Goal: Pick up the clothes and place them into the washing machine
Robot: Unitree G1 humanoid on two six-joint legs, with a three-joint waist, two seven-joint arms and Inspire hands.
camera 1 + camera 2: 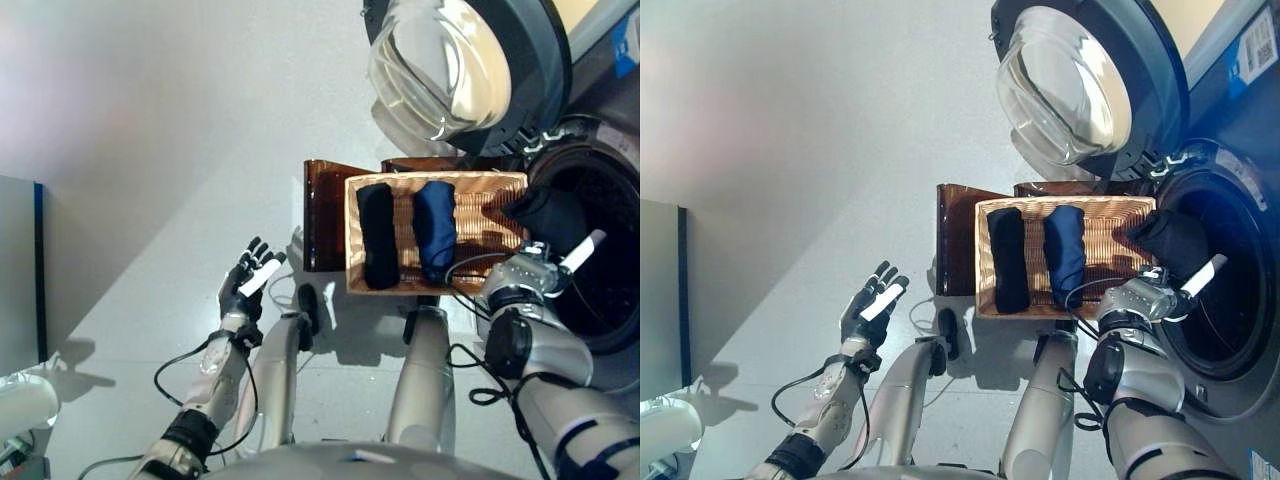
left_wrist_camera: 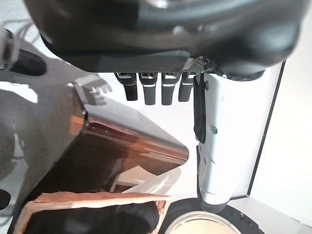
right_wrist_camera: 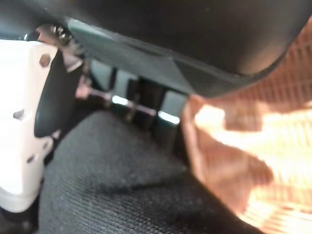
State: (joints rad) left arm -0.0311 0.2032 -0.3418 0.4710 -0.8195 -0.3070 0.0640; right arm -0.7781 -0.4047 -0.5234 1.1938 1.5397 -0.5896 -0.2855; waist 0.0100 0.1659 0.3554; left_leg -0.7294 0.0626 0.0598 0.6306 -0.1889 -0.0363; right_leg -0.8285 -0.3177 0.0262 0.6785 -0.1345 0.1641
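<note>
Right hand (image 1: 540, 268) at 3 o'clock, fingers curled round a black cloth (image 1: 545, 215), dark knit, bunched at the basket's right edge by the washer drum (image 1: 600, 250). Woven basket (image 1: 490, 182) at 12 holds two rolled clothes: black roll (image 1: 378, 235) on its left, navy roll (image 1: 435, 228) just beside it. Washer door (image 1: 470, 60) open above. Left hand (image 1: 245, 280) at 9, fingers straight, empty, over the floor (image 1: 150, 120).

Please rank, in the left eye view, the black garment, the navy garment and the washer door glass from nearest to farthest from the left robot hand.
From the left robot hand:
1. Black garment, rolled, on the wicker basket's left side.
2. Navy garment, rolled, just beyond it.
3. Washer door glass, swung open above the basket.
</note>
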